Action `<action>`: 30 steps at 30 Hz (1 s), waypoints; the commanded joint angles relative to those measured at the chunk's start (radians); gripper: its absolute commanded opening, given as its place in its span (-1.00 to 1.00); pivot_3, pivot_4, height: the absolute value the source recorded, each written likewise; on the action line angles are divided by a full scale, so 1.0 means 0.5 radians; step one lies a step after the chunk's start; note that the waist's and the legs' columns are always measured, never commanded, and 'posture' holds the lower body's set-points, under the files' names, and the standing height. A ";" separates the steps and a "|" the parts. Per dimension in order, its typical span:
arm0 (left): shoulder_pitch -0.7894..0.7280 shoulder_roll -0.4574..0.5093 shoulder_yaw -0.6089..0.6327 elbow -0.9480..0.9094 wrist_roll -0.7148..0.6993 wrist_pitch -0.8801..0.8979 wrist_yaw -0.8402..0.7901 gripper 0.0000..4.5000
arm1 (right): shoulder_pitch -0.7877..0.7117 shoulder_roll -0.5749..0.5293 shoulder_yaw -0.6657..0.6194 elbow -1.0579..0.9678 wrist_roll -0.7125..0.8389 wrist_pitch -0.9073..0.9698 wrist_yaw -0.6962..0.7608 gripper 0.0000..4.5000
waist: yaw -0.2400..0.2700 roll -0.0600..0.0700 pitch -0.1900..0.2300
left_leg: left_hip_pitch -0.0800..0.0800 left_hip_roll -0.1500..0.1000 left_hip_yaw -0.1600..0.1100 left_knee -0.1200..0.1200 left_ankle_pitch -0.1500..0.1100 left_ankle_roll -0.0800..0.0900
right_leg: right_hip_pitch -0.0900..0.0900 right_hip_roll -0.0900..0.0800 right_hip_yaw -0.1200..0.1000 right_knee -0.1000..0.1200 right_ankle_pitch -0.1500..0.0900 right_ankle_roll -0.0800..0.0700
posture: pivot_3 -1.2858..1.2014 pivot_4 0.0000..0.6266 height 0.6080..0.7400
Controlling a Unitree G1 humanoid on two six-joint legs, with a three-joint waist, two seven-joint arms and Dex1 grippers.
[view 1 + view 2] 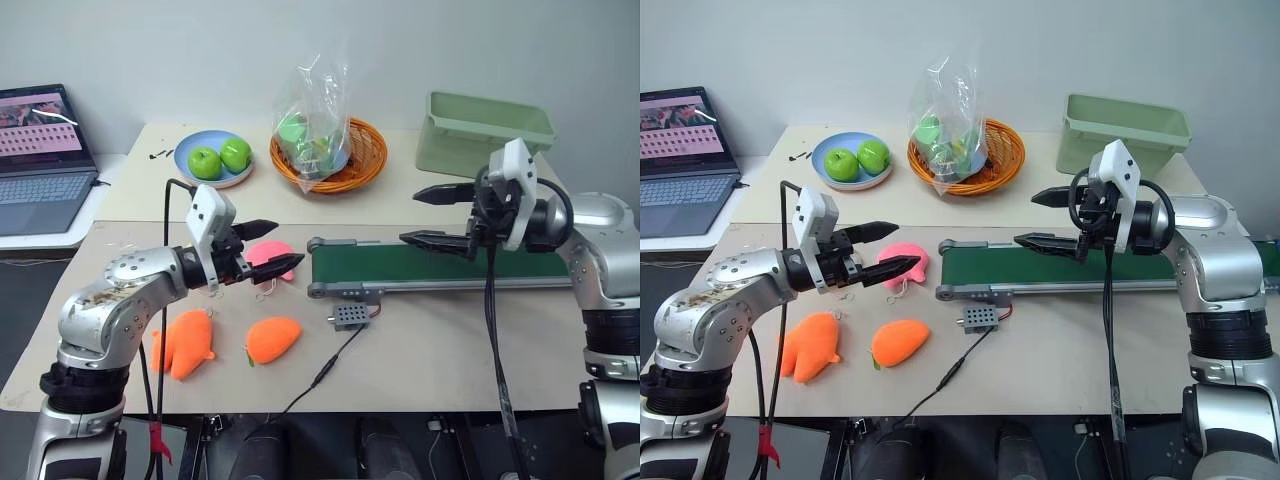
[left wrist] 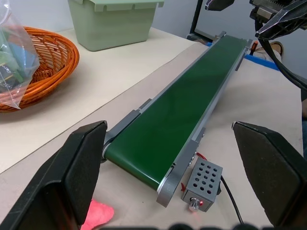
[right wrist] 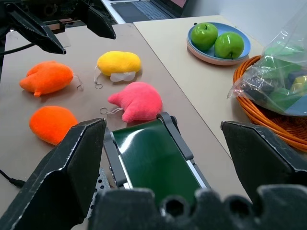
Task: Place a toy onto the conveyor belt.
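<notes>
The toy [image 1: 182, 345], a bright orange plush with stubby lobes, lies on the brown table near its front left edge and also shows in the right wrist view [image 3: 47, 77]. The conveyor belt [image 1: 450, 265], dark green in a grey frame, runs from the table's middle to the right [image 2: 182, 115]. My left gripper [image 1: 285, 246] hangs open and empty above the pink plush, behind and to the right of the toy. My right gripper [image 1: 408, 216] is open and empty too, held above the belt's left half.
A pink plush [image 1: 268, 255] lies by the belt's left end, a smooth oval orange plush [image 1: 273, 339] right of the toy, a yellow plush [image 3: 119, 63] further left. A grey control box [image 1: 351, 317] with cable sits before the belt. Behind stand a pale green bin [image 1: 485, 132], a basket [image 1: 328, 155], an apple plate [image 1: 214, 160] and a laptop [image 1: 40, 160].
</notes>
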 commanded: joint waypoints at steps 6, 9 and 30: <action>0.128 0.010 0.371 -0.078 -0.214 0.114 0.152 0.99 | -0.036 0.044 0.045 -0.065 0.006 -0.022 0.013 1.00 | -0.011 0.000 0.000 | 0.001 0.001 -0.003 0.000 0.000 0.000 | -0.001 0.000 0.001 0.001 0.000 0.000 | 0.03 -0.52 1.00; 0.234 0.027 0.556 -0.124 -0.316 0.185 0.248 0.99 | -0.069 0.066 0.081 -0.009 -0.012 -0.054 0.035 1.00 | -0.007 0.000 0.000 | 0.001 0.001 -0.008 0.000 0.000 0.000 | 0.000 0.000 0.001 0.001 0.000 0.000 | 0.03 -0.52 1.00; 1.291 0.066 1.478 0.242 -2.120 0.681 0.868 0.99 | -0.213 0.217 0.215 0.281 -0.127 -0.221 0.191 1.00 | -0.008 0.000 0.000 | 0.010 0.002 -0.012 -0.006 0.000 0.000 | 0.000 -0.001 0.004 0.004 -0.002 -0.004 | 0.03 -0.52 1.00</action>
